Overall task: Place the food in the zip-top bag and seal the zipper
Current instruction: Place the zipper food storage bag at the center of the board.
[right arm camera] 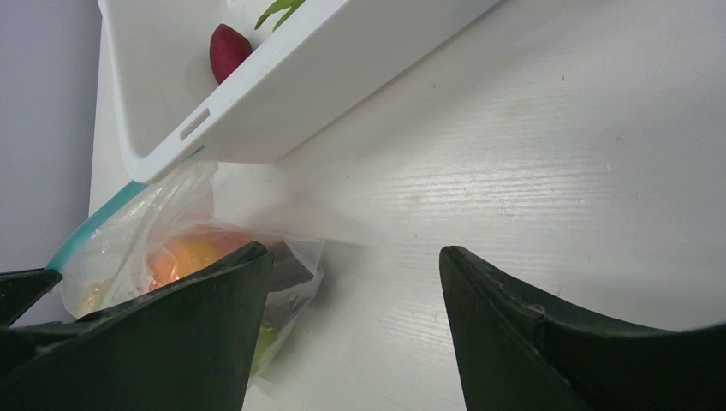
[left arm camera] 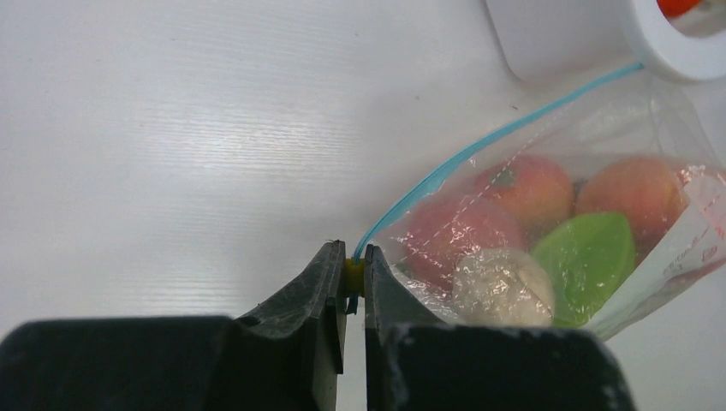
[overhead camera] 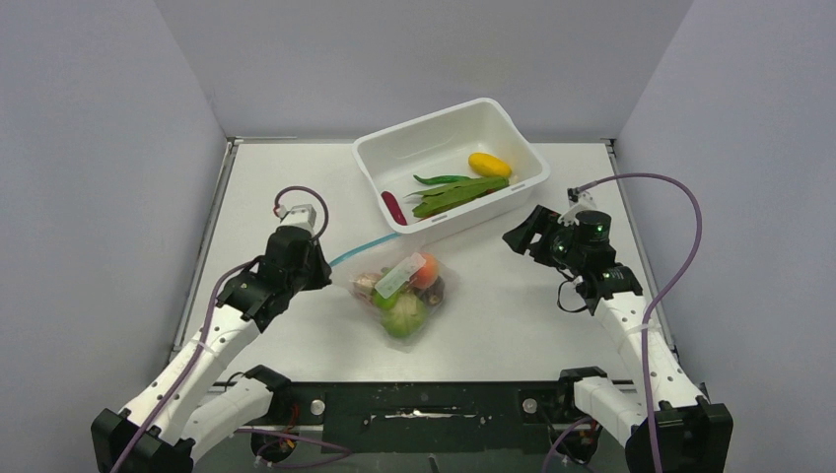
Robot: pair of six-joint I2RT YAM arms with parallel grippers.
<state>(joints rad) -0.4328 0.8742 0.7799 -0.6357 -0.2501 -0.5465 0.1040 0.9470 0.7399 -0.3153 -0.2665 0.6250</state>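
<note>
The left pincer [left arm camera: 353,282] is closed narrow on the end of the zipper [left arm camera: 479,150], at the left corner of the zip-top bag [overhead camera: 404,291]. The bag is held up at that corner with the food [overhead camera: 406,301] inside it: three peaches [left arm camera: 522,193], a green piece [left arm camera: 591,261] and a pale mushroom [left arm camera: 501,287] press against the clear plastic. From the left pincer the blue zipper runs along the bag's far edge. To the right of the bag and well apart from it, the right pincer [right arm camera: 355,257] hangs above the bench with its jaws wide, holding nothing. Just beyond the bag stands a white tub [overhead camera: 419,153], its near corner right by the bag's rim. It holds a yellow fruit [overhead camera: 489,165], green pods [overhead camera: 458,192] and a dark red piece [overhead camera: 393,208].
</note>
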